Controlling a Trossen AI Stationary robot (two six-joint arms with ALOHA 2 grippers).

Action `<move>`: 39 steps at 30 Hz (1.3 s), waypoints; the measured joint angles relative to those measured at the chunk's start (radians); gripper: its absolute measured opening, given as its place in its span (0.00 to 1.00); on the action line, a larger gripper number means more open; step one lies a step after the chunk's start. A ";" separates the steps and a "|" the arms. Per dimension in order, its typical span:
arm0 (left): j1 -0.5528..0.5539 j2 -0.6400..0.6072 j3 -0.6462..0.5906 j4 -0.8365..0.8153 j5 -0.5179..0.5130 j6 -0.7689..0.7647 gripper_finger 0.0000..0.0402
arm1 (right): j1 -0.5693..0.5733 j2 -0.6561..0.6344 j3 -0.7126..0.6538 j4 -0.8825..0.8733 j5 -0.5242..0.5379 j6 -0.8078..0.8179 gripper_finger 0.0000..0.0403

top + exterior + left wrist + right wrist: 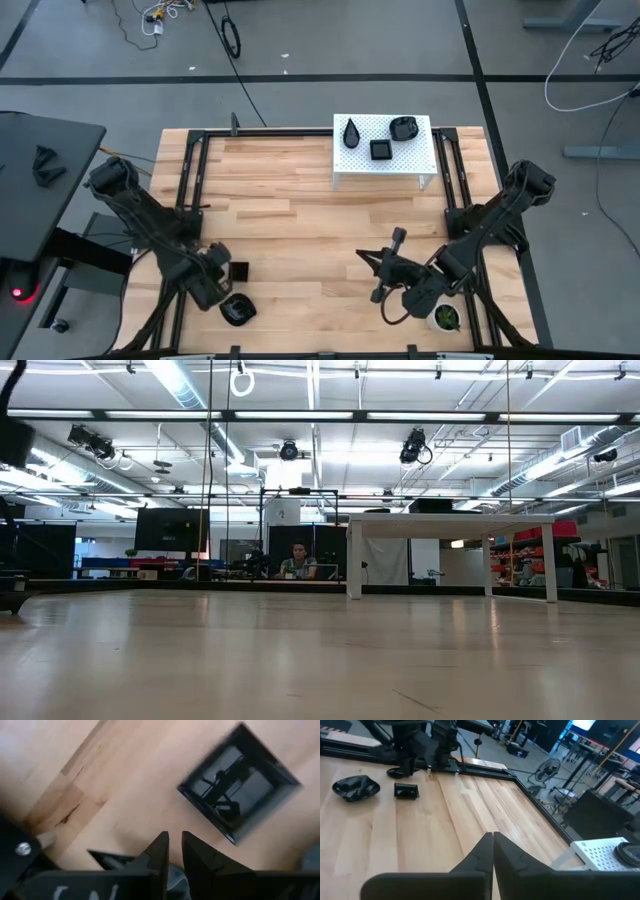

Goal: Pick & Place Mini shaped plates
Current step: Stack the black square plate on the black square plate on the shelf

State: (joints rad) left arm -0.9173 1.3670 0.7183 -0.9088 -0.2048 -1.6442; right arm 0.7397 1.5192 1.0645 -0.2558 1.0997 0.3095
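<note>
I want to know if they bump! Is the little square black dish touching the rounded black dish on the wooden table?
Apart. The right wrist view shows bare wood between the square black dish and the rounded black dish.

White perforated stand [385,166] at the wooden table's [300,230] far edge (potted plant [445,318] near).

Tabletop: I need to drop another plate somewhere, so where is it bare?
Bare wood spans the middle, between the white stand and both grippers. Crowded spots: the stand top, and beside the left gripper, where the square plate and rounded plate lie.
</note>
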 joint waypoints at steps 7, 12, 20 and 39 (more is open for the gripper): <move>0.030 0.000 -0.130 0.298 -0.089 0.013 0.14 | -0.023 0.000 0.000 0.000 -0.013 0.024 0.03; 0.092 0.000 -0.200 0.598 -0.272 0.086 0.14 | -0.031 0.000 0.000 0.008 -0.019 0.023 0.03; 0.267 0.000 -0.267 0.951 -0.373 0.431 0.14 | -0.032 0.000 0.000 0.007 -0.019 0.036 0.03; 0.307 0.053 -0.186 0.919 0.015 1.186 0.39 | -0.032 0.000 0.000 -0.164 -0.101 0.097 0.03</move>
State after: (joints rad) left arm -0.6105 1.4205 0.5320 0.0105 -0.1896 -0.4583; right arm 0.7078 1.5192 1.0645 -0.4198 0.9989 0.4068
